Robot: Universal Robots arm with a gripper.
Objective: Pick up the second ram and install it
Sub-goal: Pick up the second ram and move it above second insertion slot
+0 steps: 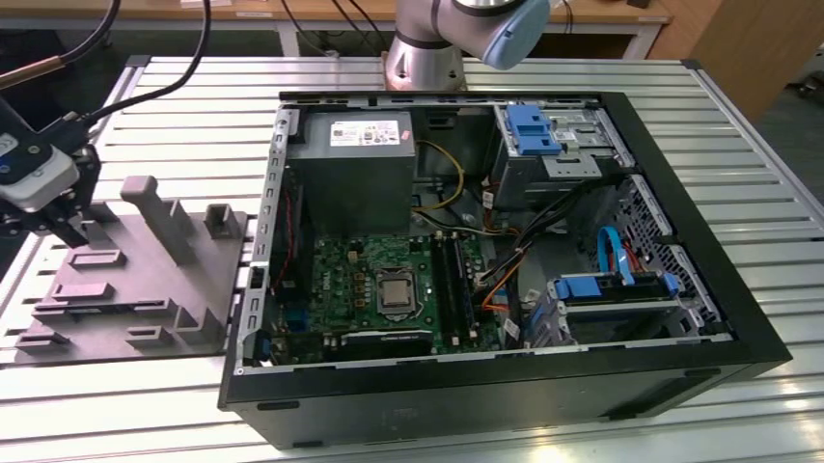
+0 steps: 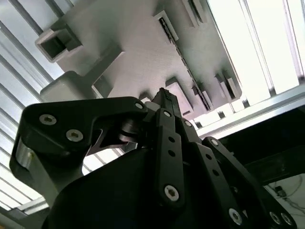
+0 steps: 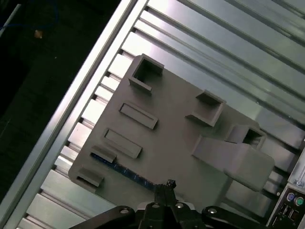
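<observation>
The second ram [image 3: 121,169] is a long dark stick standing on edge in a slot of the grey holder block [image 3: 176,119]. In the second wrist view the ram [image 2: 188,71] shows as a thin dark strip along that holder block [image 2: 133,52]. My gripper [image 3: 169,185] hovers well above the block at one end of the ram, its fingers shut together with nothing between them. In the exterior view the gripper [image 1: 62,230] hangs over the far left part of the holder block [image 1: 142,289]. The green motherboard [image 1: 373,280] with its black slots [image 1: 445,280] lies inside the open computer case [image 1: 696,289].
Upright posts [image 1: 161,217] rise from the holder block close to the gripper. Inside the case sit the grey power-supply box [image 1: 350,169], a drive cage with blue clips [image 1: 541,140] and loose cables [image 1: 515,251]. The arm's base [image 1: 425,58] stands behind the case. Slatted metal table [image 1: 168,386] all around.
</observation>
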